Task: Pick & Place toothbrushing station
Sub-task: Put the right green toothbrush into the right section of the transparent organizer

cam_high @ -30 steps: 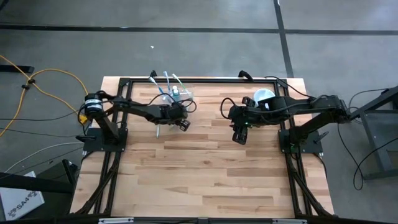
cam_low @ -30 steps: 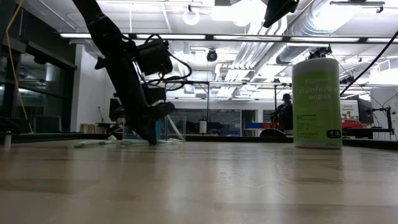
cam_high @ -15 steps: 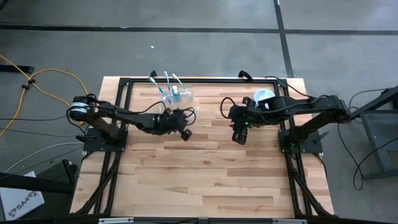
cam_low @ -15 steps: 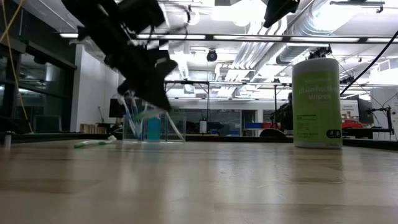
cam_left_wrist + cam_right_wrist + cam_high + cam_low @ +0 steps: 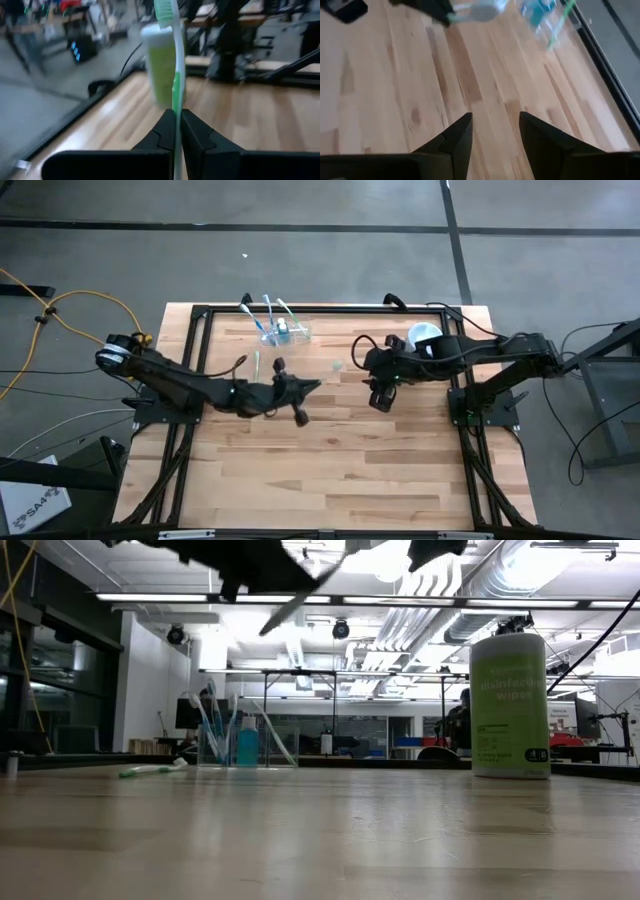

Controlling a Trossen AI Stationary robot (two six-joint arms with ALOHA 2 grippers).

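Note:
The clear toothbrushing station (image 5: 281, 331) stands near the table's far edge with several toothbrushes upright in it; it also shows in the low view (image 5: 236, 743). One green toothbrush (image 5: 256, 365) lies flat on the table beside it. My left gripper (image 5: 314, 385) is high above the table's middle, shut on a green and white toothbrush (image 5: 175, 60). My right gripper (image 5: 377, 396) hovers open and empty to the right of it, its fingers spread over bare wood in the right wrist view (image 5: 492, 135). My left gripper pinches the toothbrush's handle (image 5: 176, 102) between its two fingers. The brush runs along the fingers and sticks out past their tips, toward the table's right side. It is lifted clear of the table.
A light green wipes canister (image 5: 510, 705) stands at the far right, partly under my right arm (image 5: 425, 335). A black frame (image 5: 320, 308) runs along the table's edges. Bare wood (image 5: 330, 470) lies toward the near edge.
My left gripper has risen from the table beside the station and swung toward the near edge and the right, carrying the toothbrush up clear of the wood. The other toothbrush has stayed on the table.

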